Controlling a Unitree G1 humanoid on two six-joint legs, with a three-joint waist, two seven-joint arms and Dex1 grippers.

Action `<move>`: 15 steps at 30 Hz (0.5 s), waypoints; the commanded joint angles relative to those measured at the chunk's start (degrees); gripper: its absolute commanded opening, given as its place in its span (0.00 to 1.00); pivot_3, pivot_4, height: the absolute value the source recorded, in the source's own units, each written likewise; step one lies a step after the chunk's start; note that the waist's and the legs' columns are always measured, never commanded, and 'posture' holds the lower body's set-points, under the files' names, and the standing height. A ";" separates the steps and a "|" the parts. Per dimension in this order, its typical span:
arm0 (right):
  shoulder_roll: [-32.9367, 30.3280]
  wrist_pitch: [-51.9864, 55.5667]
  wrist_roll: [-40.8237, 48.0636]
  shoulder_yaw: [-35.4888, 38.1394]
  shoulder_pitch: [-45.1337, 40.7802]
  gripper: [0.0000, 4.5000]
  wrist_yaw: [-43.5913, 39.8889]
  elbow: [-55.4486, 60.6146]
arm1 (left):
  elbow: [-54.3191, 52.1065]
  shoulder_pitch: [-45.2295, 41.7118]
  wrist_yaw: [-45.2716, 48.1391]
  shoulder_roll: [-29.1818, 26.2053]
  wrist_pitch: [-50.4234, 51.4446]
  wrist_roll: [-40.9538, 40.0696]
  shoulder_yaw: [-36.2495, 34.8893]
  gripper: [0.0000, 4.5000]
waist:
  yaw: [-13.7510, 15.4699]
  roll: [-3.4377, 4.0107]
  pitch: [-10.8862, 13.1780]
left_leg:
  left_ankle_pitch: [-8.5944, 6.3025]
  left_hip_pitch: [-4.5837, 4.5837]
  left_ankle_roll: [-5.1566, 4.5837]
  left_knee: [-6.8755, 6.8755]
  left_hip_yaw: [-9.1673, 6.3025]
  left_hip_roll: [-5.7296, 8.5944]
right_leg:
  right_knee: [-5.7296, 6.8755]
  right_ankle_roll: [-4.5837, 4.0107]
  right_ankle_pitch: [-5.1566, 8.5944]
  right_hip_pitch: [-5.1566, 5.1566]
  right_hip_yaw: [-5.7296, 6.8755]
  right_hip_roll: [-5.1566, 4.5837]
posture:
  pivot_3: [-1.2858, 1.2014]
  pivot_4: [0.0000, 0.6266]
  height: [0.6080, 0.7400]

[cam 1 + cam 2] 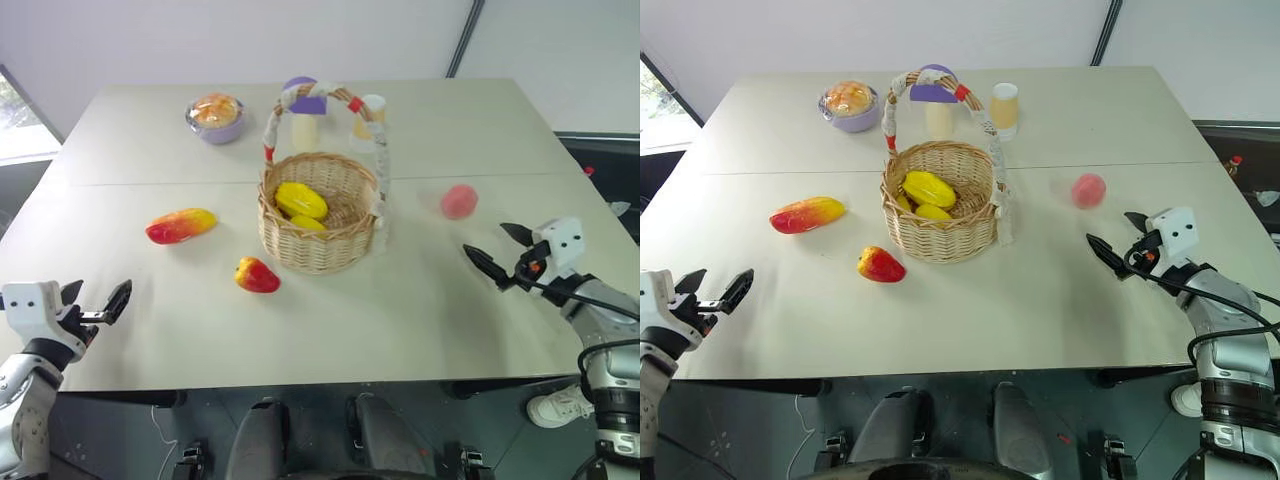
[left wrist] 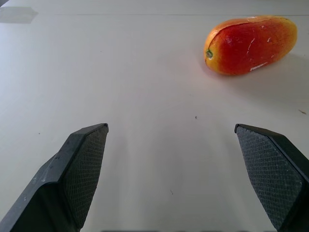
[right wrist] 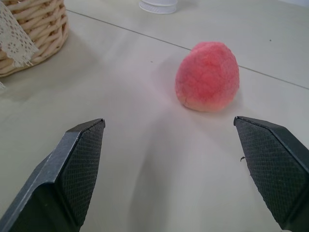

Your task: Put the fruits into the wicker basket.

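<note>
- Three fruits lie outside on the counter point(image 1: 420, 300): the long red-yellow mango point(image 1: 180, 225) to the left of the wicker basket point(image 1: 318, 215), the smaller red-yellow fruit point(image 1: 257, 275) just before the basket, and the pink peach point(image 1: 459, 201) to its right.
- Yellow fruits point(image 1: 301, 201) are already inside the basket, so I judge the task partly done.
- Left gripper point(image 1: 92, 302) hovers low near the counter's front edge, jaws wide apart and empty. It faces the mango, probably to take it.
- Right gripper point(image 1: 505, 250) is the same, wide and holding nothing, with the peach ahead between its jaws' line.
- Peach looks fuzzy and soft, almost round; the mango is smooth, glossy and elongated.
- Basket is of woven tan wicker, its tall handle point(image 1: 300, 100) wrapped in white lace cloth with red bands, so fruits must go in beside the arch.
</note>
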State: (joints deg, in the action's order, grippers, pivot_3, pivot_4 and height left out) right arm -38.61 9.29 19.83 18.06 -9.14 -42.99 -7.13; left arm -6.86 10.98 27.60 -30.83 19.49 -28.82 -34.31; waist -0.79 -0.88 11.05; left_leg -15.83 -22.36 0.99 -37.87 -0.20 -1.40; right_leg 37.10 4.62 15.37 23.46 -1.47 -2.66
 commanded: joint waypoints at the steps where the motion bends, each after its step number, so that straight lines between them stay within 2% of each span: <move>1: 0.24 -1.16 0.29 0.50 -0.65 0.99 0.21 0.83 | -1.32 -0.72 -0.15 -0.31 -0.82 -0.49 -1.03 1.00 | 0.00 0.00 0.00 | 0.00 0.00 0.00 0.00 0.00 0.00 | 0.00 0.00 0.00 0.00 0.00 0.00 | 0.52 0.24 1.00; 11: -0.39 1.62 1.43 0.26 0.24 0.99 0.33 8.41 | -1.33 -5.67 0.27 -1.56 0.99 -0.55 1.31 1.00 | -0.02 0.00 0.00 | 0.00 0.00 0.00 0.00 -0.01 0.00 | 0.01 0.14 -0.08 0.00 0.01 0.05 | 0.52 0.24 1.00; 15: -2.35 7.81 4.83 -0.49 0.49 0.99 -1.76 16.55 | -1.61 -8.61 1.55 -6.82 0.59 5.54 6.64 1.00 | 0.01 0.00 0.00 | 0.00 0.00 0.00 -0.01 -0.02 0.00 | 0.04 0.14 -0.08 0.00 0.01 0.09 | 0.52 0.24 1.00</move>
State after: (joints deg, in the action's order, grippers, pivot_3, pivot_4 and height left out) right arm -39.47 15.13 22.19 16.93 -8.31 -43.71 4.38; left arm -6.91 3.61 28.61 -35.31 20.92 -25.81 -28.54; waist -0.78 -0.87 11.05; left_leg -15.83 -22.37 0.99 -37.88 -0.24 -1.39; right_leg 37.14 4.76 15.29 23.47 -1.45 -2.56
